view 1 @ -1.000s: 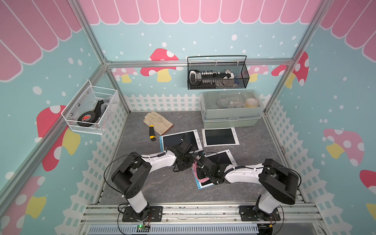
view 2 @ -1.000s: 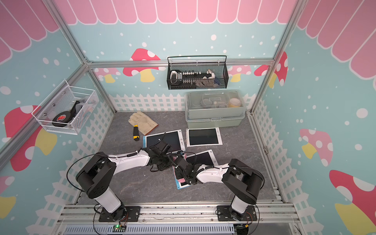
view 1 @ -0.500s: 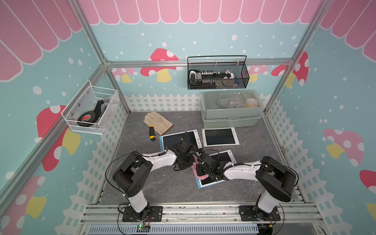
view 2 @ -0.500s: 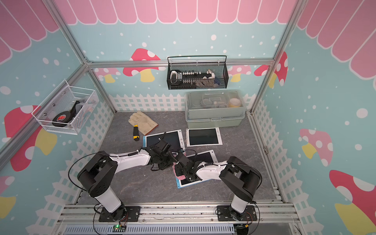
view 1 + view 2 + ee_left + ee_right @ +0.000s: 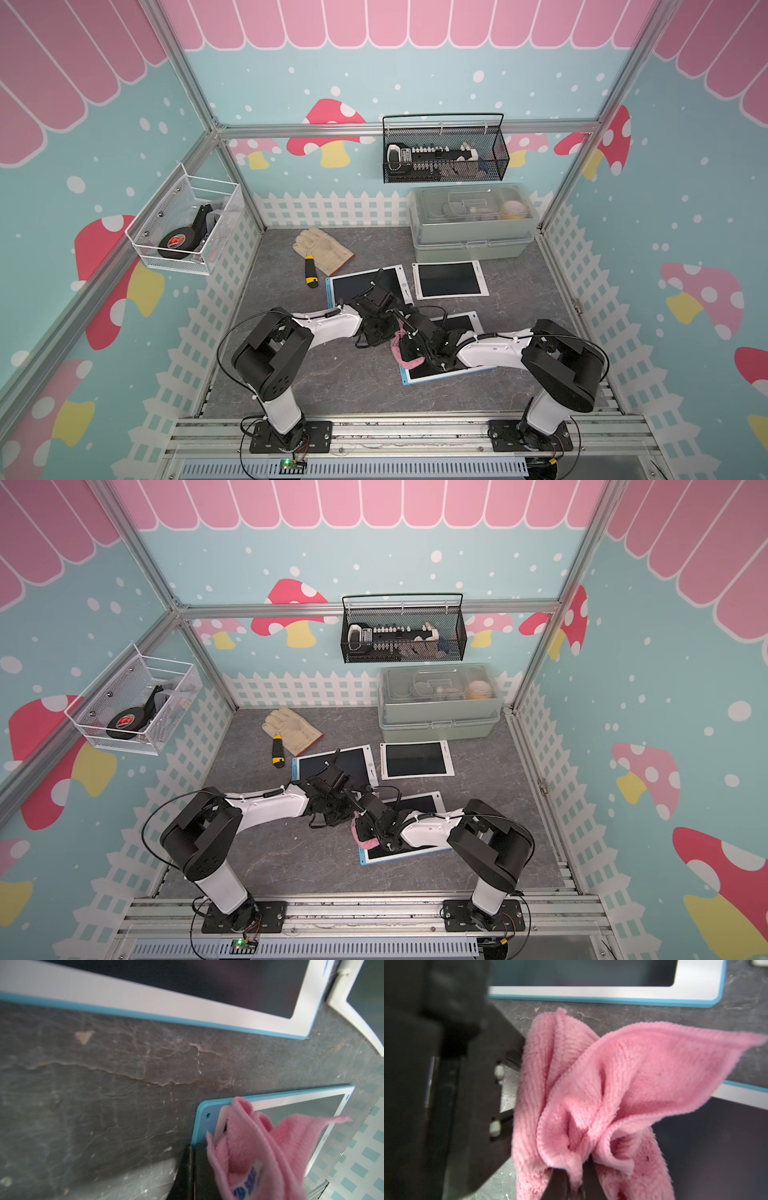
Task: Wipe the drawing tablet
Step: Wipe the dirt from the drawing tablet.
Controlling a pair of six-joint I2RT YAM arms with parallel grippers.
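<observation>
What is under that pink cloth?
A corner of the blue-edged drawing tablet lies under the pink cloth. The screen part beneath it is covered, so marks there cannot be seen.

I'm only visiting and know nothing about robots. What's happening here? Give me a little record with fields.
Job: wiping the near tablet
Right gripper: shut on pink cloth, at a corner of the near tablet
Left gripper: shut, tip at that same corner
Other tablets: second blue-edged tablet, white tablet, both farther back
Loose items: glove, yellow-handled knife
</observation>
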